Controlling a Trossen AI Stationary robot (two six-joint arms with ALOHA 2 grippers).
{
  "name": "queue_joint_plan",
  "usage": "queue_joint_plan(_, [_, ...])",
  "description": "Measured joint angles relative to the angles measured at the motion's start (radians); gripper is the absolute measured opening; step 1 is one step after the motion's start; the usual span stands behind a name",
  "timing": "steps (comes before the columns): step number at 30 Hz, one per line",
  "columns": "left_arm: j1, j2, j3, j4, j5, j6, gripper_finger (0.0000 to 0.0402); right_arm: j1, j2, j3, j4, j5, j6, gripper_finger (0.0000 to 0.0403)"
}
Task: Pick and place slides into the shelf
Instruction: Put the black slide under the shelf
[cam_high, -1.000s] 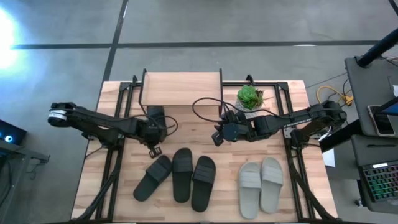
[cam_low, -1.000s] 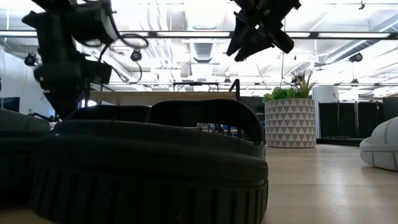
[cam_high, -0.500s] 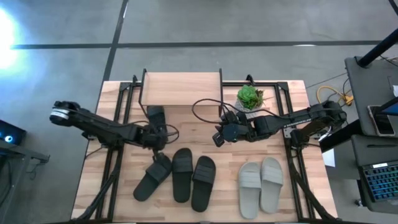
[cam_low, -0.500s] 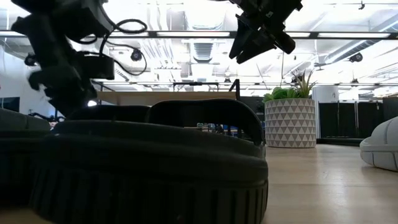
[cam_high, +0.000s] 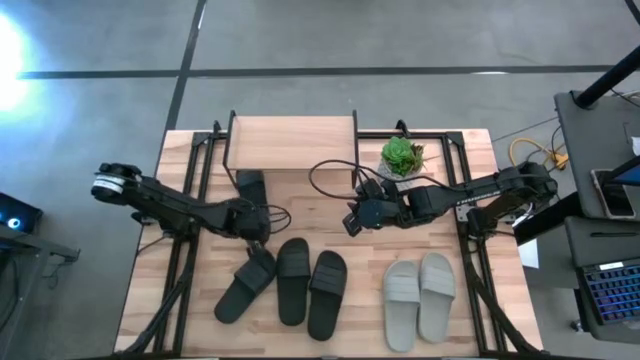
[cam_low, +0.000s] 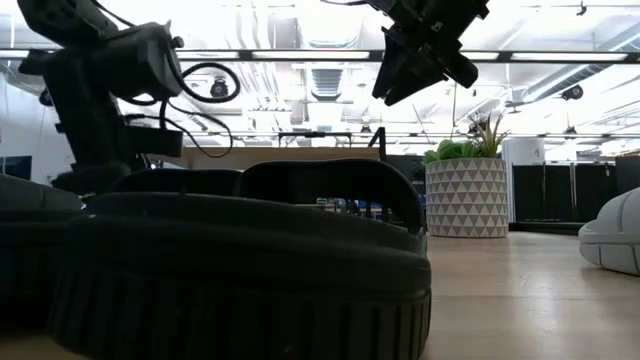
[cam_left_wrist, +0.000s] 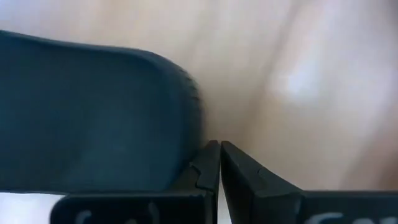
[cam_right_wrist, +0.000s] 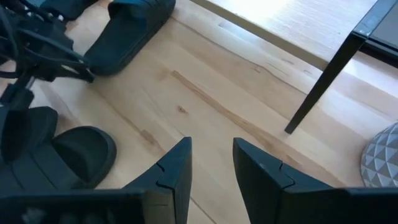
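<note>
Six slides show in the high view. One black slide (cam_high: 250, 186) lies by the shelf (cam_high: 292, 143), one end under its plank. A slanted black slide (cam_high: 243, 287), a black pair (cam_high: 293, 281) (cam_high: 327, 294) and a grey pair (cam_high: 402, 298) (cam_high: 437, 294) lie near the near edge. My left gripper (cam_high: 257, 243), shut (cam_left_wrist: 219, 157), sits low at the shelf-side slide's near end. My right gripper (cam_high: 349, 222) hangs open (cam_right_wrist: 211, 165) above bare table, in front of the shelf. My left gripper's shut fingertips (cam_left_wrist: 211, 163) point down right beside the rim of the shelf-side black slide's near end. I cannot tell whether they touch it. The slide lies flat on the table.
A potted plant (cam_high: 402, 155) stands right of the shelf, close behind my right arm. A black cable (cam_high: 330, 175) loops over the table by the shelf's right leg (cam_right_wrist: 323, 78). In the low view one black slide (cam_low: 240, 270) fills the foreground.
My left gripper has moved a little to the right and come down at the shelf-side black slide's near end. The slides have not visibly shifted.
</note>
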Motion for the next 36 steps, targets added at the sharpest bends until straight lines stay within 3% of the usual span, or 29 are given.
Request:
queue_joint_plan(5, [0.015,0.004,-0.004,-0.118,-0.151,-0.109,0.0000,0.000,0.000,-0.001,-0.003,0.000,0.000,0.0109])
queue_joint_plan(10, [0.031,-0.004,-0.010,-0.285,-0.199,-0.240,0.0000,0.000,0.000,-0.001,-0.003,0.000,0.000,0.0109])
queue_joint_plan(17, [0.029,-0.019,-0.009,-0.178,-0.192,-0.228,0.0000,0.000,0.000,-0.003,-0.003,0.000,0.000,0.0109])
queue_joint_plan(22, [0.041,-0.004,-0.009,-0.056,-0.217,-0.110,0.0000,0.000,0.000,-0.005,-0.004,0.000,0.000,0.0109])
queue_joint_plan(27, [0.081,0.028,-0.009,-0.041,-0.264,-0.027,0.0000,0.000,0.000,-0.005,-0.004,-0.001,0.003,0.0109])
queue_joint_plan(30, [0.089,0.030,0.000,-0.043,-0.260,0.004,0.0000,0.000,0.000,-0.005,-0.016,-0.018,0.021,0.0109])
queue_joint_plan(34, [0.081,-0.014,0.018,-0.049,-0.106,0.009,0.0000,0.000,0.000,-0.005,-0.053,-0.026,0.056,0.0109])
queue_joint_plan(36, [0.064,-0.048,0.017,-0.050,-0.082,0.008,0.0000,0.000,0.000,-0.005,-0.065,-0.026,0.072,0.0109])
